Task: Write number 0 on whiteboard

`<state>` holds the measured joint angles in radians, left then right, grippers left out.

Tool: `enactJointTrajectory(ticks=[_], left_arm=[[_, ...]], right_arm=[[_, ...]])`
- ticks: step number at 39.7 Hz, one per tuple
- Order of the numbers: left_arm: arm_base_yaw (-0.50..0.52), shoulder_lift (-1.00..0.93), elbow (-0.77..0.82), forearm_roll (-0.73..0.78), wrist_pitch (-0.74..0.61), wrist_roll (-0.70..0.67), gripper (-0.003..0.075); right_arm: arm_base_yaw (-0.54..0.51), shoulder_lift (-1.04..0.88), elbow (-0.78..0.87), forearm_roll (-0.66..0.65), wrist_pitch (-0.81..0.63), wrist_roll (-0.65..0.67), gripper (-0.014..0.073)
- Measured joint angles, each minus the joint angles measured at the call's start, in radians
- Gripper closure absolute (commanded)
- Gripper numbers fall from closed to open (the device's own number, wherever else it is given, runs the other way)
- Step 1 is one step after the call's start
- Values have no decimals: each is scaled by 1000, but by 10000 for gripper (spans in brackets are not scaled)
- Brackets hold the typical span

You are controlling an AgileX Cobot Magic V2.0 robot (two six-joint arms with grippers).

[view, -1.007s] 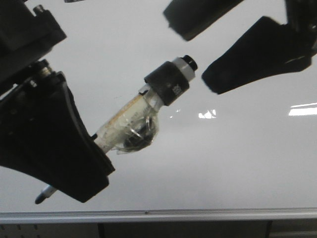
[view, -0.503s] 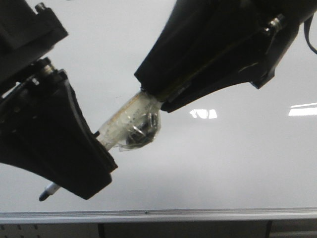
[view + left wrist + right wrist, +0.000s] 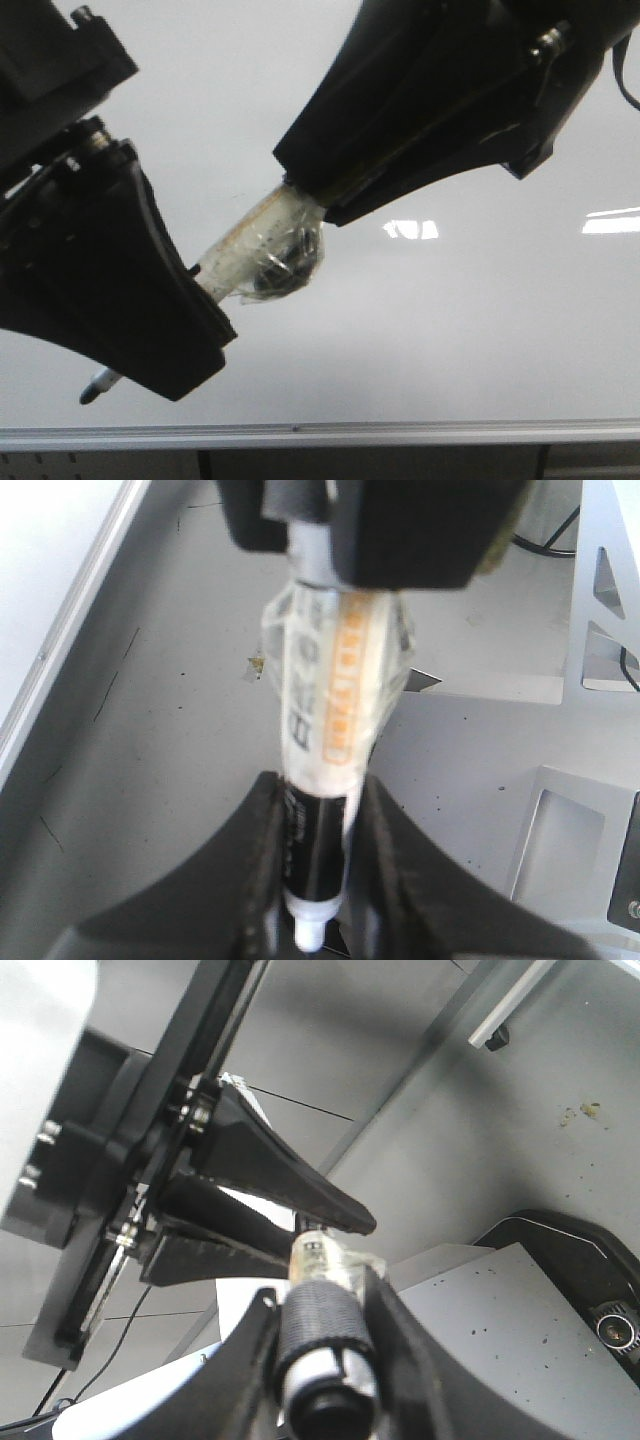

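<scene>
The whiteboard (image 3: pixel 480 330) fills the front view, glossy, with a silver rail (image 3: pixel 400 432) along its lower edge. No number 0 shows on it. A marker (image 3: pixel 262 250) wrapped in clear tape is held tilted in the air in front of the board. My left gripper (image 3: pixel 200 305) is shut on the marker's lower barrel (image 3: pixel 318 855), and its thin end (image 3: pixel 95 388) sticks out below. My right gripper (image 3: pixel 310 195) is shut on the marker's black ribbed cap (image 3: pixel 318 1328) at the upper end. The cap is hidden in the front view.
Bright rectangular light reflections (image 3: pixel 410 229) lie on the board. The wrist views show a grey speckled table (image 3: pixel 150 740), a metal bracket (image 3: pixel 600 600) and a dark device (image 3: pixel 600 1290) below the arms.
One second ago my right gripper was open, up and to the right of the cap. It moved down and shut on the cap. The left gripper and marker have barely moved.
</scene>
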<state>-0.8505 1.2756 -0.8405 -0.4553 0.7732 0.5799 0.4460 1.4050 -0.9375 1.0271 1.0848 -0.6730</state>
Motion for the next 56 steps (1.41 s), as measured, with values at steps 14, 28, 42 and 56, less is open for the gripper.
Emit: enactJointTrajectory(ticks=[14,28,42,56], left_arm=[[0,0,0,-4,-31,0,59],[0,0,0,-4,-34,0,82],[0,0,0,-6,-34,0,243],[0,0,0,-6,-25,0,731]], right_arm=[[0,2,0,4,2,-2,662],[-100,2,0,-101,105,33,652],[-303,-141,-10,-562,-68,285,652],[-309,-168,-299,-825,29,449,652]])
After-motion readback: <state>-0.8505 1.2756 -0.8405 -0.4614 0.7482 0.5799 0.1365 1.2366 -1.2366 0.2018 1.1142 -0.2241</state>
